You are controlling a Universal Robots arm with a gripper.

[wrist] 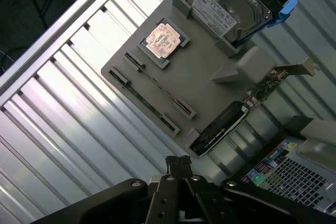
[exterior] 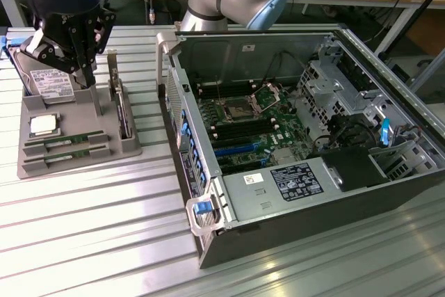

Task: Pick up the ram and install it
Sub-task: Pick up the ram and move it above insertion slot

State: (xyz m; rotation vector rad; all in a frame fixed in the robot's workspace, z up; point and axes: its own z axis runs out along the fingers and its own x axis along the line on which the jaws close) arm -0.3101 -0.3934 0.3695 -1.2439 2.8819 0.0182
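- Green ram [exterior: 66,142] lying in grey holder [exterior: 80,119].
- Hand [exterior: 87,78] pressed together, empty (above the holder).
- Risk: lowered shut, it would knock the ram, not straddle it.

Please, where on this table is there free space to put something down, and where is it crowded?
Free: the wide bare table on the camera's side of the gray tray and the computer case. The strip between tray and case is narrow. Crowded: the tray, with hard drive, processor, two ram sticks and a card, under the shut gripper.
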